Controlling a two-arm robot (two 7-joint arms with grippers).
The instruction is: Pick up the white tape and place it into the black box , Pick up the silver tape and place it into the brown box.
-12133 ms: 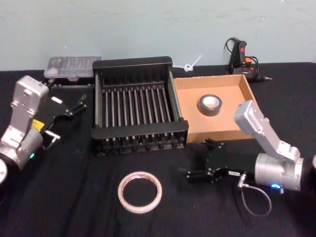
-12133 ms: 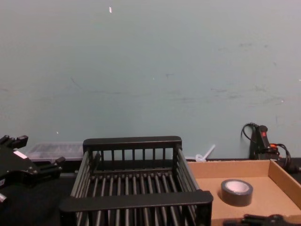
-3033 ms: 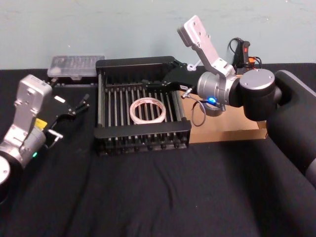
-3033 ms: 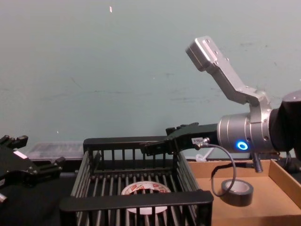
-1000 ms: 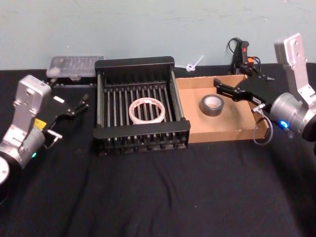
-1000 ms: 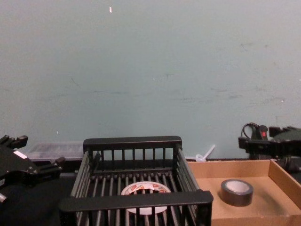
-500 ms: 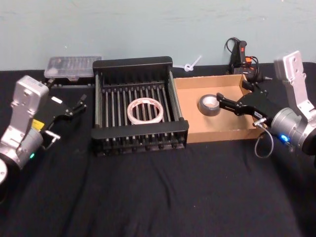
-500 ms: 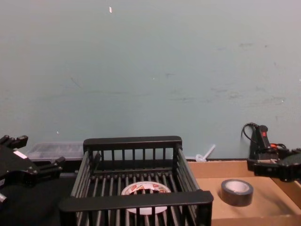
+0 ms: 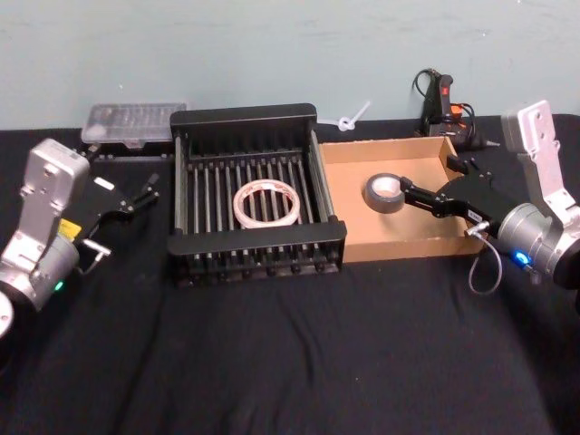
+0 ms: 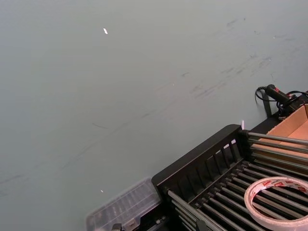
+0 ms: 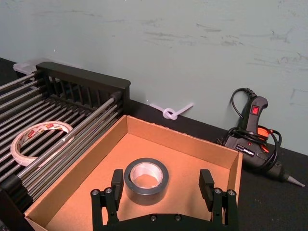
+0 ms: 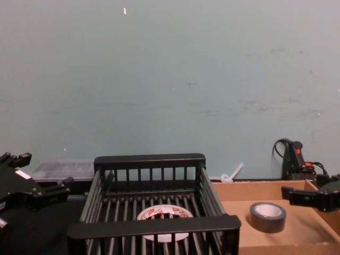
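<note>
Fingers (image 11: 116, 182) of right gripper (image 11: 161, 185) spread, to the right of silver tape (image 11: 146, 179) in brown box (image 11: 192, 145); head view adds left gripper (image 9: 138, 196) parked, spread

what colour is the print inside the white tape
Red, on the white tape's inner core; clearest in the right wrist view.

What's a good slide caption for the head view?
Right gripper open beside the silver tape in the brown box; white tape in the black box.
</note>
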